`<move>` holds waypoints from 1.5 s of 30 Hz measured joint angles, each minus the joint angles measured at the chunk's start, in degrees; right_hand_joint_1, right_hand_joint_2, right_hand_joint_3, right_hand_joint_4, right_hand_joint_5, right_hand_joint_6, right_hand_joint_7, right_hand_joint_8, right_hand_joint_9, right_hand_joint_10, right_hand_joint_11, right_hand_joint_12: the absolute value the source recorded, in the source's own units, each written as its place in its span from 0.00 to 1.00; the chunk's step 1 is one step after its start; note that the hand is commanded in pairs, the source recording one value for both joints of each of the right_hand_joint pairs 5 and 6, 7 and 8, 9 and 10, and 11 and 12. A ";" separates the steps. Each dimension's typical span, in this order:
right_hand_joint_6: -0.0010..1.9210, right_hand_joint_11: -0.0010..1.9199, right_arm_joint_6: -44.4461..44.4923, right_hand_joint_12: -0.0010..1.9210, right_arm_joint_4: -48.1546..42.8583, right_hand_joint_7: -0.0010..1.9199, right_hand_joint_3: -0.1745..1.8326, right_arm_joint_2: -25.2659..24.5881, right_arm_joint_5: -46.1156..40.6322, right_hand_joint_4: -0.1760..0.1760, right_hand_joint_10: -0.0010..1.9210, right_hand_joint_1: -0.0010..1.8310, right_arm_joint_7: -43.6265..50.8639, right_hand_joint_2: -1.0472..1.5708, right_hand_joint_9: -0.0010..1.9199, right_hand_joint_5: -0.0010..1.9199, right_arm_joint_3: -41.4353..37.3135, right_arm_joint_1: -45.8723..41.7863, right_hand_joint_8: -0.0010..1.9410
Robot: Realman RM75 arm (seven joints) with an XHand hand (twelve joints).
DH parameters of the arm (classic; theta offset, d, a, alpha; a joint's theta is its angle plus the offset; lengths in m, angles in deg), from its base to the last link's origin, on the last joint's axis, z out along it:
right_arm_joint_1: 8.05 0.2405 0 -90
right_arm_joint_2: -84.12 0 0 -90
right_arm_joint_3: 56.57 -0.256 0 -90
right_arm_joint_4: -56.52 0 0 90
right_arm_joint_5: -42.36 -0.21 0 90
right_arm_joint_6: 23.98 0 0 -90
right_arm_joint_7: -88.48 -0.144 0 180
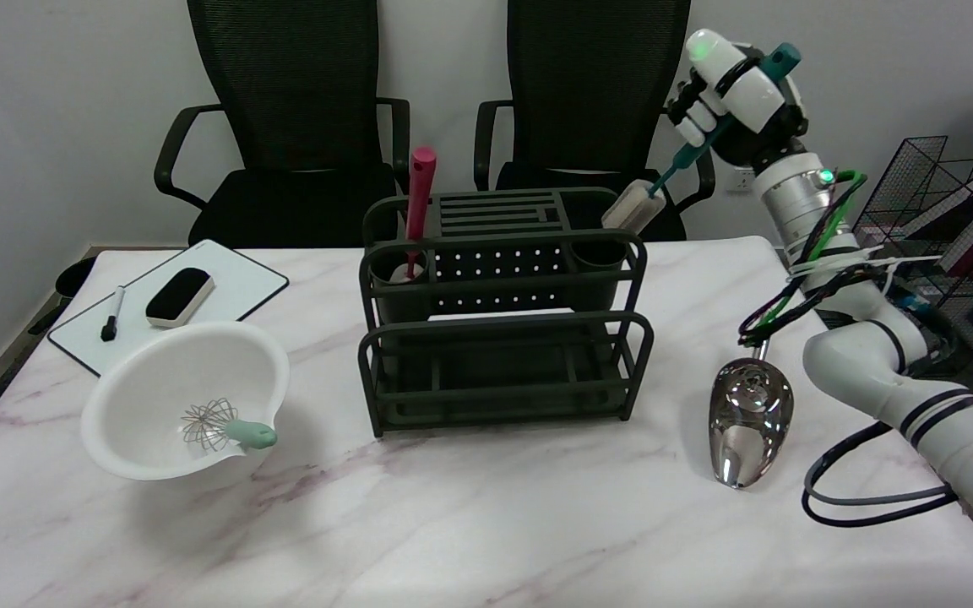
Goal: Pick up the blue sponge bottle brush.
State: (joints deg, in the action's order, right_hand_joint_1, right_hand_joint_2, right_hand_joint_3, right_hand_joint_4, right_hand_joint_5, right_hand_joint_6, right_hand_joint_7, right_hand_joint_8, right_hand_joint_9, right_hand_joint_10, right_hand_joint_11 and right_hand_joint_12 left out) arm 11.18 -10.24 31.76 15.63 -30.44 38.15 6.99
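Marble table (470,523), right hand (727,89) gripping raised brush (651,190)

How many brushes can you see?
2. A blue bottle brush held up in the right hand, and a pink-handled brush standing in the rack's left cup.

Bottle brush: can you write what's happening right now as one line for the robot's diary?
right hand : holds bottle brush | brush: lifted, tilted, sponge end above rack's right cup | red brush : in left cup | task: brush picked up

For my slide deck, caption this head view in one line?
Right hand holds the bottle brush above the black rack.
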 measured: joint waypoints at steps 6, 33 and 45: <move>1.00 1.00 0.11 1.00 -4.31 1.00 0.22 0.16 -0.11 0.50 1.00 0.63 -0.08 1.00 1.00 1.00 -3.86 -1.89 0.99; 1.00 1.00 6.27 1.00 -28.01 1.00 0.21 -2.71 -3.49 0.50 1.00 0.62 0.35 1.00 1.00 1.00 -8.74 -19.60 0.99; 1.00 1.00 10.34 1.00 -34.38 1.00 0.24 -4.81 0.42 0.50 1.00 0.62 2.48 1.00 1.00 1.00 -2.50 -27.35 0.99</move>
State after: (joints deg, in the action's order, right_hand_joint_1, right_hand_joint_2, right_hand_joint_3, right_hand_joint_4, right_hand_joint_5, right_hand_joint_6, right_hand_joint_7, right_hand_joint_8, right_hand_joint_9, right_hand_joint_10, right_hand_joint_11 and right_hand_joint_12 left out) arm 21.52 -44.62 26.95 16.05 -27.97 35.65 -20.36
